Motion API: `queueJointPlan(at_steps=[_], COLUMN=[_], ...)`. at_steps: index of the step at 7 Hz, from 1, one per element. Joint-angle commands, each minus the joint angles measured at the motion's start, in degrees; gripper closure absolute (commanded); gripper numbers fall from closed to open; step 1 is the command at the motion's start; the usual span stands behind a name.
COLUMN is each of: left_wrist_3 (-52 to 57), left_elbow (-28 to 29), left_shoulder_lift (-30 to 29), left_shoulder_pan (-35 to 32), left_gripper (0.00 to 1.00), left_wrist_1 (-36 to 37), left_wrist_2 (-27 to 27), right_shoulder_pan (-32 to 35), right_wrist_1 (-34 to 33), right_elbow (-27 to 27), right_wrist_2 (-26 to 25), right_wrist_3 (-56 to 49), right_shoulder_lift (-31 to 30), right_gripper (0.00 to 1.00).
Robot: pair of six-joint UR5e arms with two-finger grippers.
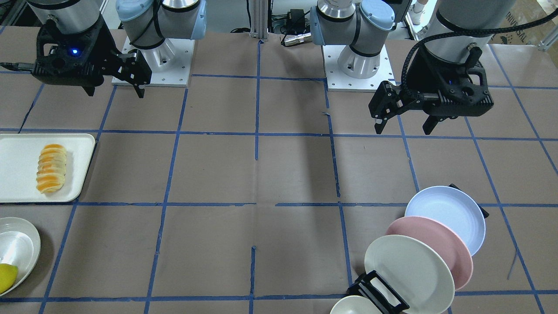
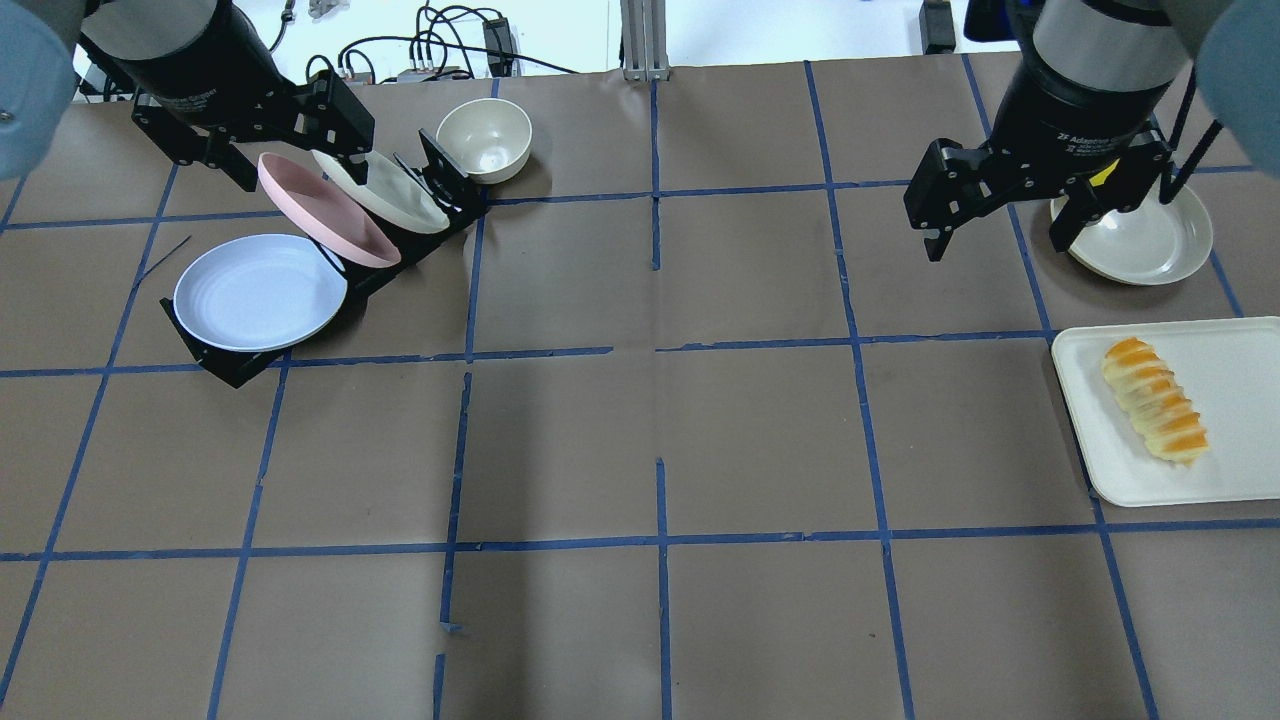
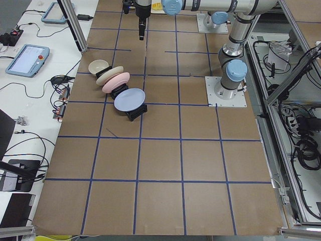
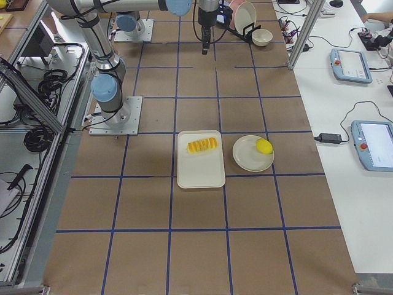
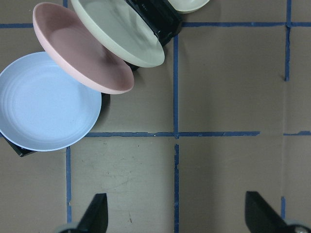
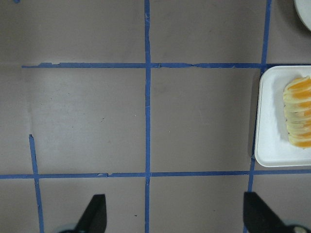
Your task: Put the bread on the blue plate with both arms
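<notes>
The bread [image 2: 1155, 400], a ridged loaf with orange and cream stripes, lies on a white tray [image 2: 1230, 350] at the robot's right; it also shows in the front view [image 1: 51, 168] and at the right wrist view's edge [image 6: 299, 111]. The blue plate [image 2: 258, 292] leans in a black rack [image 2: 230, 365] at the far left, lowest of three plates, and shows in the left wrist view [image 5: 46, 102]. My left gripper [image 2: 295, 150] hovers open and empty over bare table near the rack. My right gripper [image 2: 998, 245] hovers open and empty, left of the tray.
A pink plate [image 2: 320, 210] and a cream plate [image 2: 385, 190] stand in the same rack behind the blue one. A cream bowl [image 2: 483, 138] sits past the rack. A cream dish [image 1: 19, 248] with a yellow lemon [image 1: 6, 275] sits beyond the tray.
</notes>
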Motion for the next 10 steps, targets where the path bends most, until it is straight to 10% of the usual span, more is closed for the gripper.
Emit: queueJointPlan(at_steps=[1, 10], left_wrist_3=[-0.09, 11.42], left_elbow=[-0.01, -0.09], left_shoulder_lift=[-0.04, 0.49], left_shoulder_pan=[-0.09, 7.53], left_gripper=[0.0, 0.0], left_wrist_1=[0.0, -1.76], left_wrist_2=[-0.03, -0.03], right_shoulder_pan=[0.0, 0.0], right_wrist_1=[0.01, 0.1], right_elbow=[-0.14, 0.38], right_wrist_2=[-0.11, -0.11], right_wrist_3=[-0.03, -0.03], right_shoulder_lift=[0.07, 0.07], right_gripper=[0.01, 0.01])
